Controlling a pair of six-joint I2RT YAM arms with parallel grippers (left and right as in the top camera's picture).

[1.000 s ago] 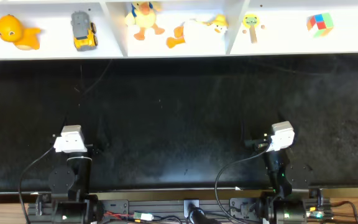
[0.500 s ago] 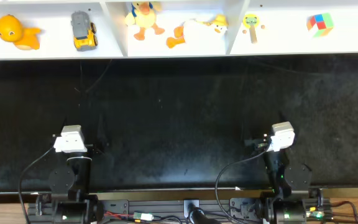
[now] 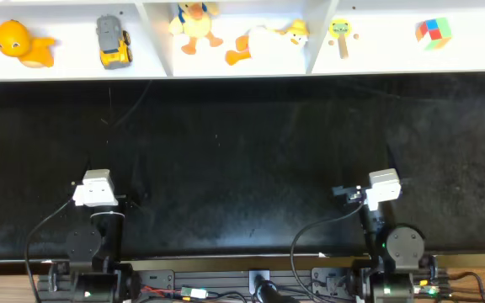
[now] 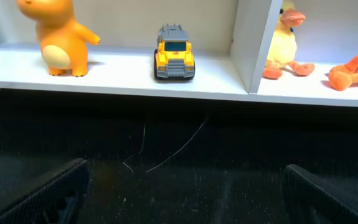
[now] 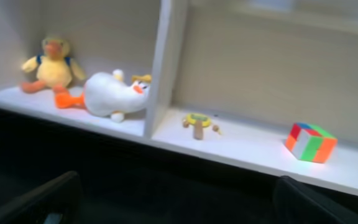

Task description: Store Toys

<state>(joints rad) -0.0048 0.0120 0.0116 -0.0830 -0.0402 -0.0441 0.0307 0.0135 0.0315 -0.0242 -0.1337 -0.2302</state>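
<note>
The toys stand in a white shelf (image 3: 242,67) along the far edge of the table. From the left: an orange figure (image 3: 24,44), a yellow and grey truck (image 3: 113,42), a yellow plush duck (image 3: 194,25), a white plush duck (image 3: 268,40) lying on its side, a small wooden toy (image 3: 341,34) and a multicoloured cube (image 3: 433,32). My left gripper (image 4: 185,171) is open and holds nothing, well above the mat, facing the truck (image 4: 175,52). My right gripper (image 5: 178,180) is also open with nothing in it, facing the wooden toy (image 5: 197,123) and the cube (image 5: 310,142).
A black mat (image 3: 242,160) covers the table between the arms and the shelf. White dividers (image 3: 157,38) split the shelf into three bays. The left arm (image 3: 95,189) and right arm (image 3: 381,187) sit folded near the front edge, with cables trailing behind them.
The right arm has risen slightly. The left arm and the toys have stayed put.
</note>
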